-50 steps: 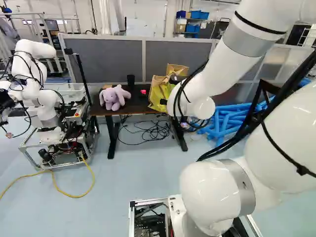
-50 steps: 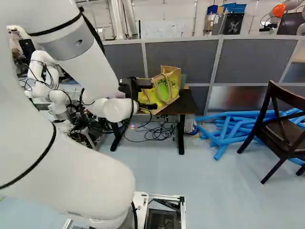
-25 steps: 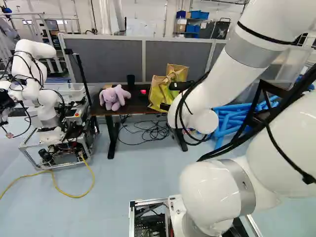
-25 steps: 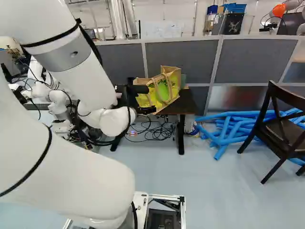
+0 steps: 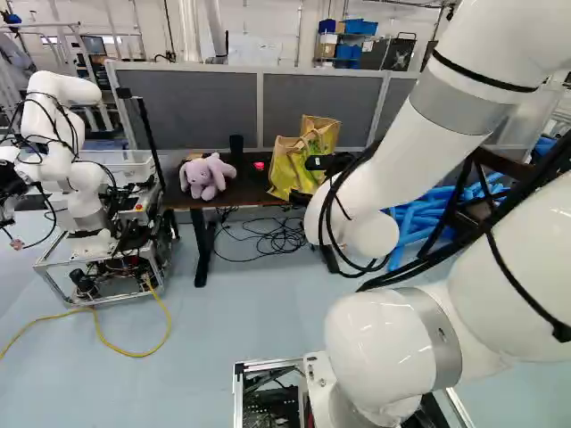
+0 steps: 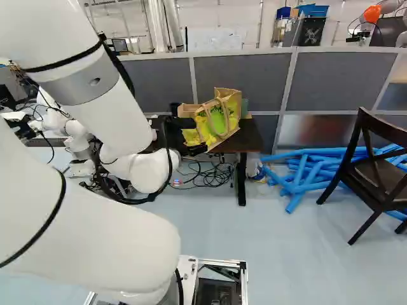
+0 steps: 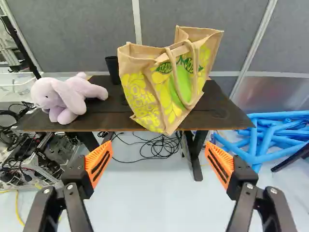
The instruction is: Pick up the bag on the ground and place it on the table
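Panels: grey fabric panels (image 6: 343, 79) in pale frames rise behind the table (image 7: 108, 108), so they bound your room at its back.
Floor: smooth, pale blue floor (image 5: 250, 330) spreads before the table, towards you.
Table edges: you have a straight front edge on the dark top, with bare wood showing between toy (image 7: 67, 99) and bag (image 7: 166, 84), and more beyond the bag at the right end.
Bag: it stands on the table, right of the middle, tilted, its lowest corner reaching over the front edge.
Material: tan, woven-looking sides carry a yellow and green print; you see a looped handle drooping down the front.
Gripper: your gripper (image 6: 193, 136) is released, its two slotted orange pads (image 7: 99, 163) spread well apart with the bag ahead of them, ungrasped.
On the table: soft purple toy near the left end, black cup (image 7: 112, 70) between toy and bag.
Under the table: tangled black cables (image 7: 157, 147) lie by its right leg.
Obstacles: right of the table you have piled blue tubes (image 6: 305, 171) and a dark chair (image 6: 375, 171); left of it stands another robot (image 5: 67, 152).
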Controlling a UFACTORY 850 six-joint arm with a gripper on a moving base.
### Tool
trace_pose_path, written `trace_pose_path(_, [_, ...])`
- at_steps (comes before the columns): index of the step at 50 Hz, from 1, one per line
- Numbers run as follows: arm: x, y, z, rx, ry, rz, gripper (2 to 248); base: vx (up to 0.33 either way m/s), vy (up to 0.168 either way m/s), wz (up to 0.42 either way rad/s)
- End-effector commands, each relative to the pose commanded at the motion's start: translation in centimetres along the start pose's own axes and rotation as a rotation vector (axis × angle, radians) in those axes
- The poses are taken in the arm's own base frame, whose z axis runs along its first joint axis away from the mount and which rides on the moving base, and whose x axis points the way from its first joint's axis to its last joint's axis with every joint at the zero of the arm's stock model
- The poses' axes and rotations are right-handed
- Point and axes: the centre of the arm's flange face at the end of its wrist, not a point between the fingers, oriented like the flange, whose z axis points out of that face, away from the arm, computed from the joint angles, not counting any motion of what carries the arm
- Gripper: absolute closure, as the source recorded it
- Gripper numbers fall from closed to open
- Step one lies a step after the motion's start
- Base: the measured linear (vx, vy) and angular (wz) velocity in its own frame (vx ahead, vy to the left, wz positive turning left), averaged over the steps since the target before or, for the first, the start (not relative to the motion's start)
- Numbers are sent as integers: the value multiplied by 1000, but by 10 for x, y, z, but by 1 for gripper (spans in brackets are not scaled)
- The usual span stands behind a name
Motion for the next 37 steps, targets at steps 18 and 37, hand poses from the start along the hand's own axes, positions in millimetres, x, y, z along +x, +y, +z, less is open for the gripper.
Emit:
trace_pose_path(18, [-2,0,-2,1,6,-4,3,0,0,0])
trace_pose_path(37, [-2,0,-2,1,6,-4,3,0,0,0])
